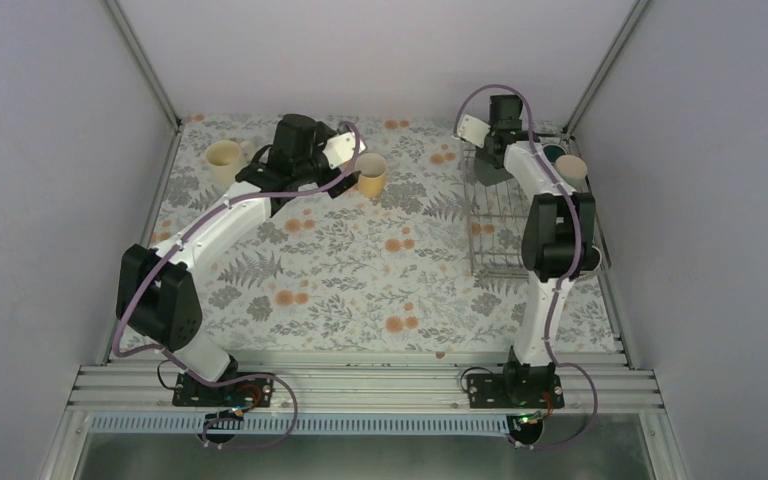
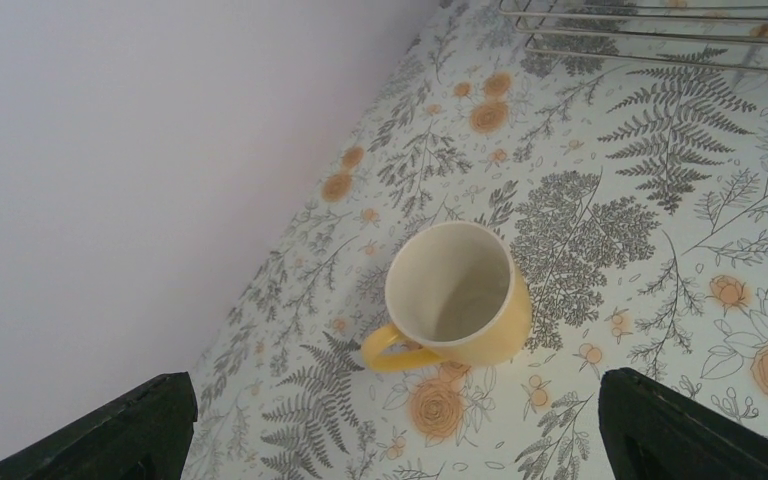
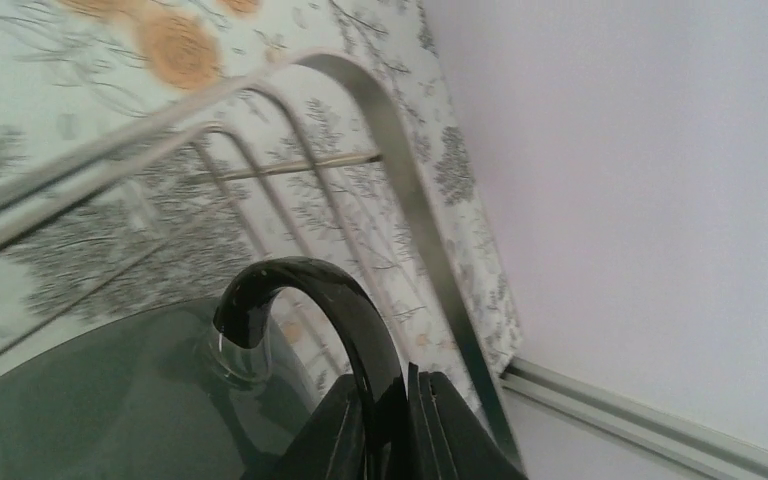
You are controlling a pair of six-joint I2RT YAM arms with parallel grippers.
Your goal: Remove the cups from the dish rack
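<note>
Grabbing a dark cup (image 3: 90, 400) in the dish rack (image 3: 410, 200)
The right fingers (image 3: 455, 435) pinch its handle (image 3: 300, 285); next, lift straight up. The left fingers (image 2: 110, 435) stand wide apart.

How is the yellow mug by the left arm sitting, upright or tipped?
Upright. The yellow mug rests on its base on the table, mouth facing up, inside empty, handle out sideways.

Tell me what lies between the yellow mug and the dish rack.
Only bare floral tablecloth separates the yellow mug from the dish rack, in the top view.
</note>
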